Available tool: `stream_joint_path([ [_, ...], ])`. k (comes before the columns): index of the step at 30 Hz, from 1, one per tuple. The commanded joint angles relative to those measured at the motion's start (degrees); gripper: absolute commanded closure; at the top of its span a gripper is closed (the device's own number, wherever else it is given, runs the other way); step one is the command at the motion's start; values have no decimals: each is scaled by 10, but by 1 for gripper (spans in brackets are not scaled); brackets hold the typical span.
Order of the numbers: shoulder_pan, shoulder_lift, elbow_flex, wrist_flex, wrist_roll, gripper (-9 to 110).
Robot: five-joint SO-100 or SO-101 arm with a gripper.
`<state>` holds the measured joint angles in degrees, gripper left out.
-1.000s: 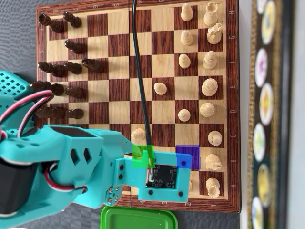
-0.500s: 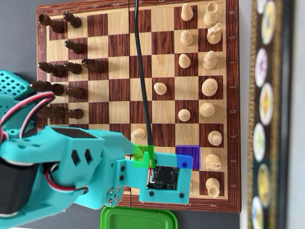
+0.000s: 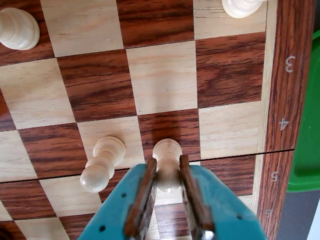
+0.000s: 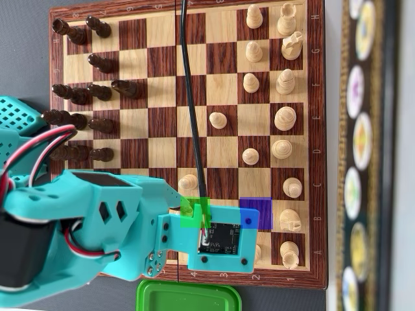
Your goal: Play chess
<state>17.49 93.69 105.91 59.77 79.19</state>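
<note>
My gripper (image 3: 168,192) has both fingers (image 3: 141,200) pinched snugly round a white pawn (image 3: 167,165), low on its stem so it won't tip. Just left of it stands a second pawn (image 3: 102,163); the chessboard (image 3: 285,90) edge lies right.

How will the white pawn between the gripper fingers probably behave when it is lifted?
The white pawn looks like turned wood, so probably stiff and light. Its rounded, smooth sides may slip in the gripper, which clamps it narrowly. Its neighbour pawn stands close and might tip if brushed.
</note>
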Motion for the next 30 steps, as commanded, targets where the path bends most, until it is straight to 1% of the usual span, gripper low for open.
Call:
stream_joint_path([
  [1,2,22,-9,-6,3,102],
  [8,3,22,-4,-38,-1,102],
  [30,4,22,16,-41,2,102],
])
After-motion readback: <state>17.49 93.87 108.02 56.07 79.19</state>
